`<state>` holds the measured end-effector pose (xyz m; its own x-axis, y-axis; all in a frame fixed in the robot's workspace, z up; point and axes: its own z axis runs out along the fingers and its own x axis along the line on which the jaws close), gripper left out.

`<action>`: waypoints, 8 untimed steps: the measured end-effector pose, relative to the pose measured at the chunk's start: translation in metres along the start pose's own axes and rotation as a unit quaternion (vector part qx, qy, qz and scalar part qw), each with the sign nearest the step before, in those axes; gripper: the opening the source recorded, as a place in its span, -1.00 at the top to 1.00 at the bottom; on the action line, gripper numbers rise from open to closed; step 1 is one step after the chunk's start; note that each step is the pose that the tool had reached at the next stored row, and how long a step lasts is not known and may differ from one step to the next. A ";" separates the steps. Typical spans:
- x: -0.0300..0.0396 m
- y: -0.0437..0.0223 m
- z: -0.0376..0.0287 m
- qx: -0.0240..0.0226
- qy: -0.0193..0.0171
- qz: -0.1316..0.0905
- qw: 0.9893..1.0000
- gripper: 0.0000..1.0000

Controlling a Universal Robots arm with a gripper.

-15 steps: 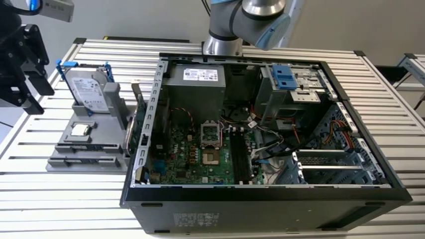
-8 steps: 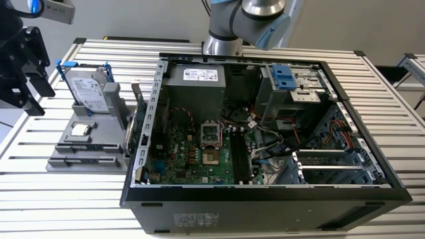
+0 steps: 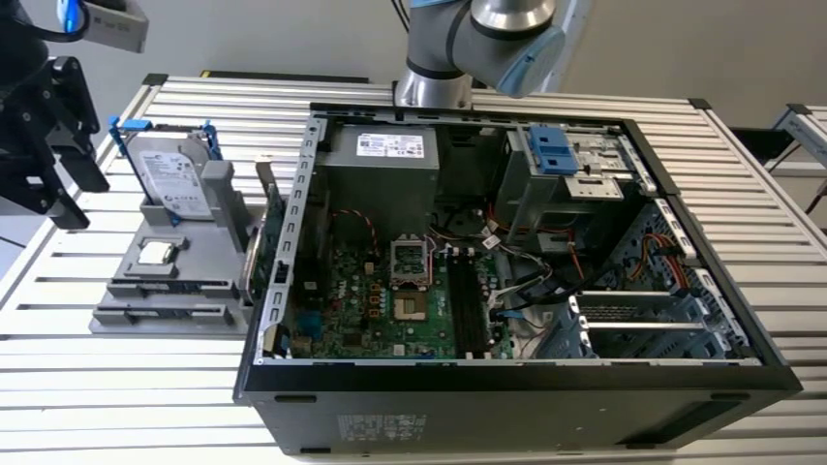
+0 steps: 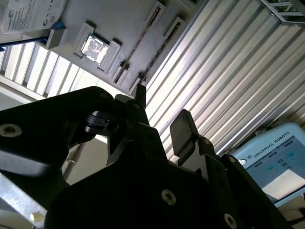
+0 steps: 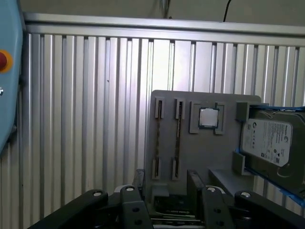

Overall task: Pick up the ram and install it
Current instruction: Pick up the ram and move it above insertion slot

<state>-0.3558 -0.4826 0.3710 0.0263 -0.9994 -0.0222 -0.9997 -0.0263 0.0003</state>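
I see a white printed label on the hard drive (image 3: 172,174) and another on the power supply (image 3: 382,184) inside the computer case (image 3: 517,417), whose outer wall carries a sticker. I cannot make out their small print. In the second wrist view, lettering runs along the light blue pendant (image 4: 274,162).

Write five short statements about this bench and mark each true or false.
1. The hand is open and holds nothing. True.
2. The ram is clamped in the hand. False: it stands on edge in the gray holder.
3. The hard drive lies inside the computer case. False: it sits in its blue bracket on the gray holder, outside the case.
4. The processor chip sits on the gray holder. True.
5. The computer case is closed. False: its side is open and the motherboard is in view.
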 end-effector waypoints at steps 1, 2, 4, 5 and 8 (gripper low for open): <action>0.0000 0.0000 0.0004 0.000 0.000 0.000 1.000 -1.00; 0.0000 0.0000 0.0007 0.000 0.000 0.000 1.000 -1.00; 0.0001 0.0000 0.0014 0.000 0.000 0.000 1.000 -1.00; 0.0001 0.0000 0.0017 0.000 0.000 0.000 1.000 -1.00; 0.0001 0.0000 0.0024 0.000 0.000 0.000 1.000 -1.00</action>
<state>-0.3558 -0.4826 0.3686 0.0263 -0.9994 -0.0222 -0.9997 -0.0263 0.0003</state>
